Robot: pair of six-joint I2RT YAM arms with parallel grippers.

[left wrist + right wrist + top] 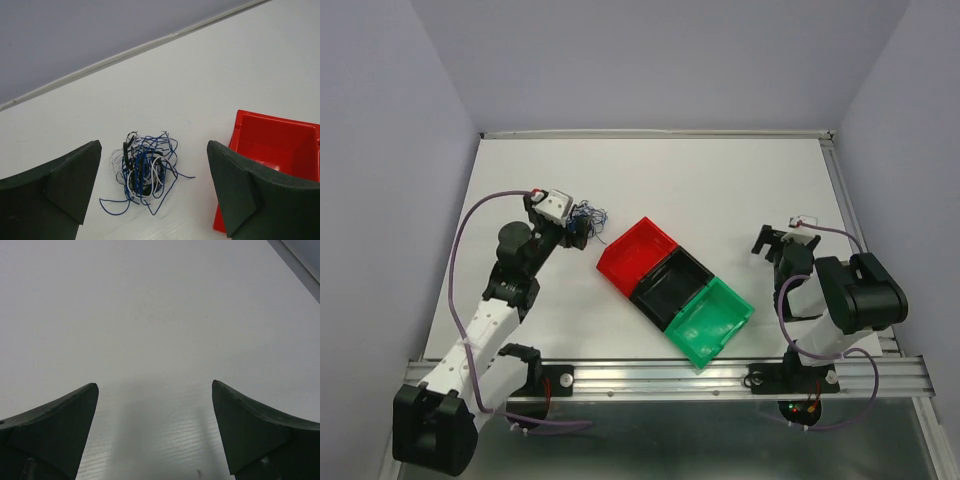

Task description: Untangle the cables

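1. White table (pixel 720 180) fills most of the top external view. The cables (pixel 590 215) lie on its left half as one small dark clump, just beside the red bin (pixel 635 252). That bin heads a diagonal row with a black bin (pixel 670 283) and a green bin (pixel 715 318). The left gripper (pixel 576 228) hangs at the near side of the clump. The right gripper (pixel 782 243) is well apart from it, over bare table to the right of the bins. From up here single strands cannot be told apart, and whether the left gripper touches the clump is too small to tell. Nothing shows inside the three bins.

2. Blue, white and black strands make up the cables (pixel 144 170) in the left wrist view. They are wound into one tight ball, with a few blue loops straying out toward the camera. The left gripper (pixel 154 150) has its jaws spread wide to either side of the ball and grips nothing. A corner of the red bin (pixel 275 145) shows at the right, cut off by one jaw and the frame edge. By my reading the untangling has not begun: no strand lies separate, so every one is left to pull free. Where each strand runs inside the ball is hard to make out.

3. Dark jaws of the right gripper (pixel 155 390) stand wide apart in the right wrist view. Only bare table (pixel 150 315) lies between them. No cable is in sight here.
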